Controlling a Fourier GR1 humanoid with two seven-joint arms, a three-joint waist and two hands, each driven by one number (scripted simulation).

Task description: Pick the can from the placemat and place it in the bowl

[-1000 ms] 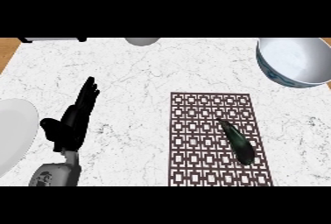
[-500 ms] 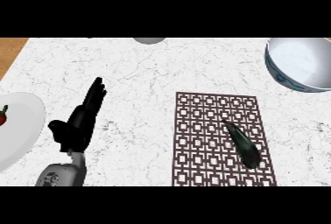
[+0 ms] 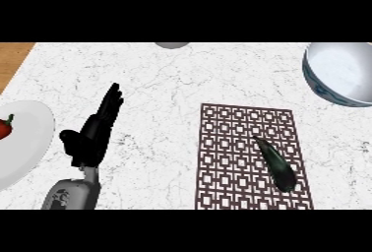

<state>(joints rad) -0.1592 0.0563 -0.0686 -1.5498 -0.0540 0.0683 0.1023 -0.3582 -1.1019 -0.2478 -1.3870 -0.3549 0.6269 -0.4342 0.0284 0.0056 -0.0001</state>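
Dark, long, tapered thing [image 3: 275, 163], more like an eggplant than the named can, lying aslant on the right side of the patterned placemat [image 3: 232, 147]. Probably light, smooth and slippery; best taken across its thicker lower middle. White bowl [image 3: 341, 74] well apart, at the worktop's [image 3: 167, 88] far right. Left hand [image 3: 93, 133] well to the left of the mat, fingers [image 3: 109, 106] straight, together, holding nothing. No right hand in view. Plate [image 3: 25, 142] with something red at left edge.
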